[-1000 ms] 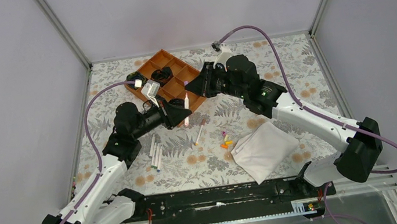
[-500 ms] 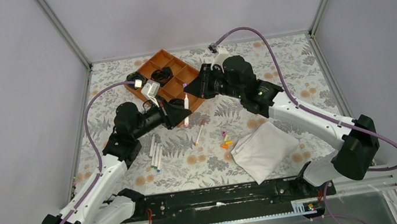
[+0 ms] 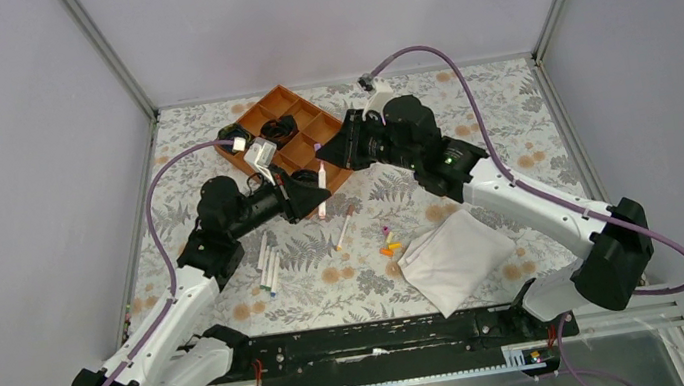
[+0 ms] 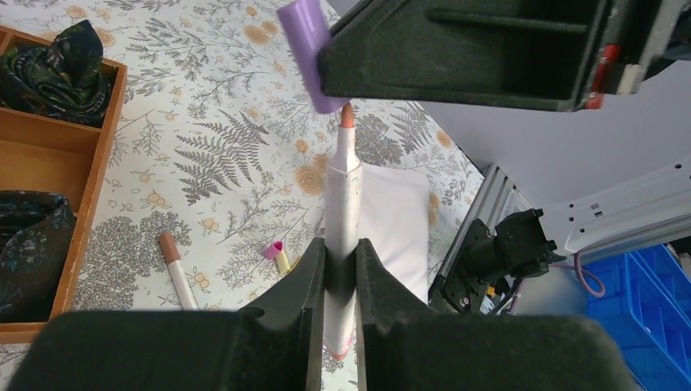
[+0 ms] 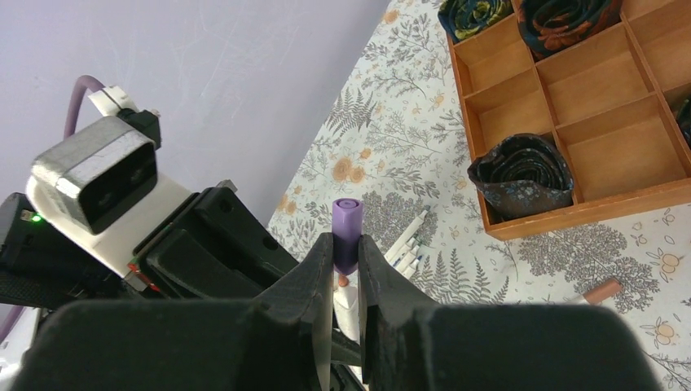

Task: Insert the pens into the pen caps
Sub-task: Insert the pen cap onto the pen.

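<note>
One white cloth point(image 3: 453, 258): folded, lying on the floral counter point(image 3: 507, 99) closest to the arm bases, on the right side.
loose caps point(image 3: 388, 241): a small cluster in yellow, orange and pink, just beside the cloth's left corner.
loose pens point(image 3: 267, 259): a few white barrels lying side by side next to the left arm, well apart from the caps.
single pen point(image 3: 344, 228): lies alone on the counter between that group and the caps.
left pincer point(image 4: 341, 252): narrow, clamped on the lower barrel of the held pen point(image 4: 342, 187).
held pen: raised off the counter above the tray's near edge, its orange-brown tip pointing up at the cap.
right pincer point(image 5: 346, 248): narrow, gripping the purple cap point(image 5: 345, 224) by its sides.
purple cap: right at the pen's tip; whether the tip has entered cannot be told.
wooden tray point(image 3: 281, 102): farthest back, set diagonally, with rolled dark fabrics point(image 5: 521, 175) in some compartments.
</note>
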### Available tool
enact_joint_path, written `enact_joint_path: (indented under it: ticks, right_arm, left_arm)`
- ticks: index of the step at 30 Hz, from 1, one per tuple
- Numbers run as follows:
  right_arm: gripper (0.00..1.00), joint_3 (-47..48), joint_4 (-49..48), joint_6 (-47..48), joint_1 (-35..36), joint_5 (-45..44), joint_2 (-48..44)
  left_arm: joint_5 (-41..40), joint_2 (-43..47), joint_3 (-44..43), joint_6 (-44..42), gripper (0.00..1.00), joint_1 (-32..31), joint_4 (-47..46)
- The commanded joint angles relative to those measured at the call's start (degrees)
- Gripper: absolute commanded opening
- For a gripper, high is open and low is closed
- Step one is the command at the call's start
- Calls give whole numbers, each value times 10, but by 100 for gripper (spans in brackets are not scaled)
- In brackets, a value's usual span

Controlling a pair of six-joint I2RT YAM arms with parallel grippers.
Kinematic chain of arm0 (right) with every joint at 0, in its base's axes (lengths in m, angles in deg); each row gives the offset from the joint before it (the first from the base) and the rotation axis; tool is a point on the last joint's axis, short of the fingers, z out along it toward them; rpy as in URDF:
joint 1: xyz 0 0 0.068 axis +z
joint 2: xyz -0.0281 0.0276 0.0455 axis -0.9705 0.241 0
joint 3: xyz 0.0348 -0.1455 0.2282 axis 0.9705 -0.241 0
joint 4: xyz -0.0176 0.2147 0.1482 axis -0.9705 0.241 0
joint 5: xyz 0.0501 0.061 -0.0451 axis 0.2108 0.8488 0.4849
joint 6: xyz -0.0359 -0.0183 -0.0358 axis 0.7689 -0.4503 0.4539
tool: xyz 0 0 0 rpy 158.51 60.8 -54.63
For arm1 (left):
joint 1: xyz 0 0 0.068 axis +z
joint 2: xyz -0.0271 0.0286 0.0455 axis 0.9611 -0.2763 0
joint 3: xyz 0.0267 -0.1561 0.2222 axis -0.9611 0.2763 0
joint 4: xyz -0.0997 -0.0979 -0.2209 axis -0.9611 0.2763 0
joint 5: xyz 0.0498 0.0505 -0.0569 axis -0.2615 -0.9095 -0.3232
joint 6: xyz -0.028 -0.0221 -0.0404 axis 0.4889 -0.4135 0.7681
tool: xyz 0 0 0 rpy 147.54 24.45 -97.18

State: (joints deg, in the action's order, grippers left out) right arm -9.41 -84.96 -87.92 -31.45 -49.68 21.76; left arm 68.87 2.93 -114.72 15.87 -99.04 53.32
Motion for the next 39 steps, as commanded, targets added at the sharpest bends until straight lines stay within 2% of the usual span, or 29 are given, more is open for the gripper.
enact_joint_path:
  ticks: [1, 39]
  right_arm:
    - [0, 39, -12, 8, 8, 0, -17]
    - [0, 21, 3, 21, 8, -3, -18]
  left_arm:
    - [-8, -1, -17, -5, 0, -3, -10]
    - [-14, 5, -16, -6, 0, -2, -8]
